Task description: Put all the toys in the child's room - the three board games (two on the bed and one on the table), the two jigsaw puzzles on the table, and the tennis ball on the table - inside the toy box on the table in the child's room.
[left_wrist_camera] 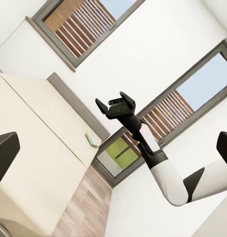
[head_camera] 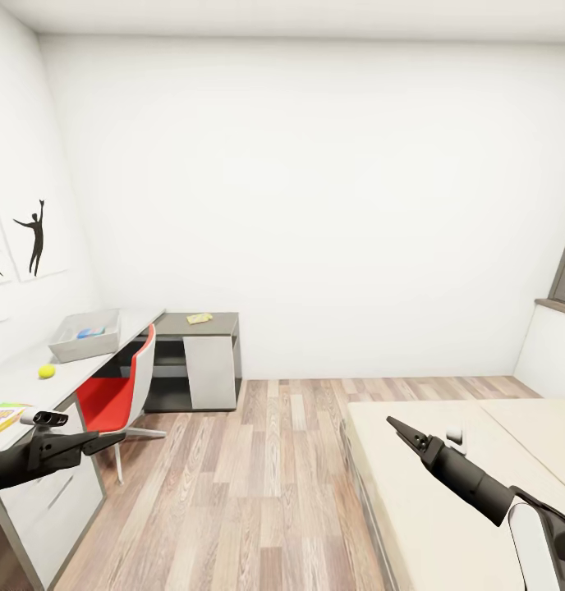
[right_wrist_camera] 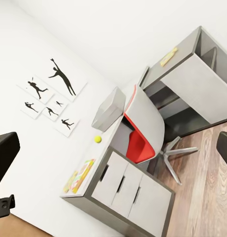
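Both jaws spread apart, nothing held: left gripper [head_camera: 110, 441] near desk edge, right gripper [left_wrist_camera: 115, 102] above bed [head_camera: 447, 492]. Toy box [head_camera: 84, 336] on light desk [head_camera: 24, 377] top by wall, blue item inside. Tennis ball [head_camera: 46, 371] just in front of box. Colourful flat puzzle [head_camera: 2, 417] at near desk end. Small yellow-green box [head_camera: 199, 318] on dark desk part. Red chair [head_camera: 114, 392] tucked against desk. Small green box [left_wrist_camera: 91, 141] on bed near headboard.
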Robot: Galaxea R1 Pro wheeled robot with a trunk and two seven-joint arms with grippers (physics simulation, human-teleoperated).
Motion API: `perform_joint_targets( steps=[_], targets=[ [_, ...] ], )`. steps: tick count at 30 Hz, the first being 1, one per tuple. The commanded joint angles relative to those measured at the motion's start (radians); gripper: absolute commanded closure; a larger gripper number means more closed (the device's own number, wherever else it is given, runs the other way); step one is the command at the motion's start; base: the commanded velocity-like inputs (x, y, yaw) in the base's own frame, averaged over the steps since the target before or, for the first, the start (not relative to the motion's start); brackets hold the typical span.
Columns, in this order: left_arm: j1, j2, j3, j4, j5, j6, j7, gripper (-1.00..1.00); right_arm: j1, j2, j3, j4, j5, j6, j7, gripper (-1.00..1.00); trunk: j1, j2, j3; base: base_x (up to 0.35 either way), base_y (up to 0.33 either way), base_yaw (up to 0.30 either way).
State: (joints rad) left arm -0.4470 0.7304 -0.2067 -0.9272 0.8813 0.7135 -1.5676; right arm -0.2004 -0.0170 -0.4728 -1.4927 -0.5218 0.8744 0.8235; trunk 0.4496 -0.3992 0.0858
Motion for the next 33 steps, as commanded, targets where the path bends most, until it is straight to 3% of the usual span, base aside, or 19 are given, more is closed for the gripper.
perform_joint_targets(
  steps=[1, 33],
  targets=[
    [-0.001, 0.001, -0.005, 0.001, 0.005, 0.011, -0.003, -1.00, -0.001, 0.000, -0.001, 0.000, 0.000, 0.005, 0.003, -1.00, 0.000, -0.001, 0.000, -0.006, 0.000, 0.000],
    [-0.001, 0.000, -0.004, 0.001, 0.005, 0.012, -0.003, -1.00, -0.001, 0.000, -0.001, 0.000, 0.000, 0.006, 0.005, -1.00, 0.000, -0.001, 0.000, -0.018, -0.011, 0.000]
  ],
)
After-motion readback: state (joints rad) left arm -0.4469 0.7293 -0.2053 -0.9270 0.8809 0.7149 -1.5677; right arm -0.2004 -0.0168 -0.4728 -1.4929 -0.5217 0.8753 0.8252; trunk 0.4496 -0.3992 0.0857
